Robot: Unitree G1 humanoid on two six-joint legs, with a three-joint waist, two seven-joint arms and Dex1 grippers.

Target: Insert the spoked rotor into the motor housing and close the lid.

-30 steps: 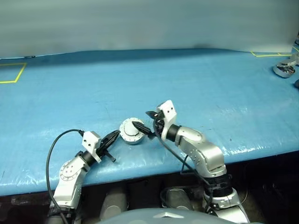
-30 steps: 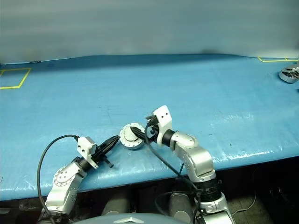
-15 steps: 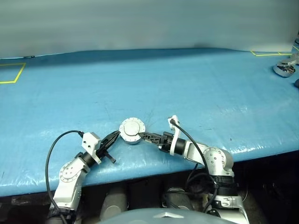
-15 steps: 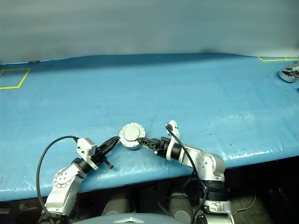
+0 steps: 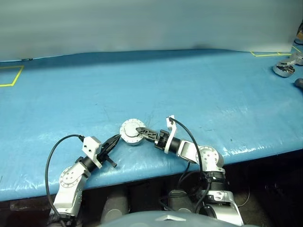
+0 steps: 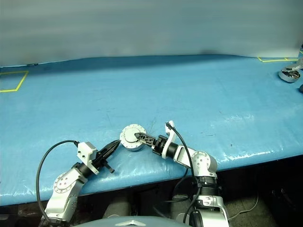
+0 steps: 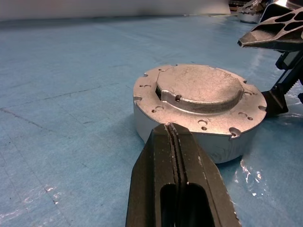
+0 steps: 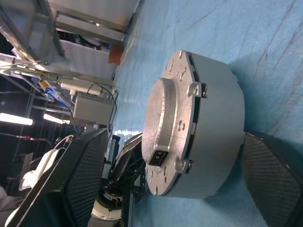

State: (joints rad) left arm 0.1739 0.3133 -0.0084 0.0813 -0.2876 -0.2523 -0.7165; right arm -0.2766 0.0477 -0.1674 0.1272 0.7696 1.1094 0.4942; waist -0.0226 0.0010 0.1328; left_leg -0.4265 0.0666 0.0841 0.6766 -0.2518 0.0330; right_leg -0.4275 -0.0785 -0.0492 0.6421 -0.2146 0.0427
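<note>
The lid [image 7: 201, 92] sits on the housing [image 7: 189, 137] (rotor unseen, presumably inside). Left gripper [image 7: 171, 137] is clenched empty; right gripper [image 5: 142, 133] straddles it, spread.

Soft overhead light is glaring off my blue table [image 5: 199, 90]; my nearest fingers [image 8: 80, 184] are blurring.
</note>
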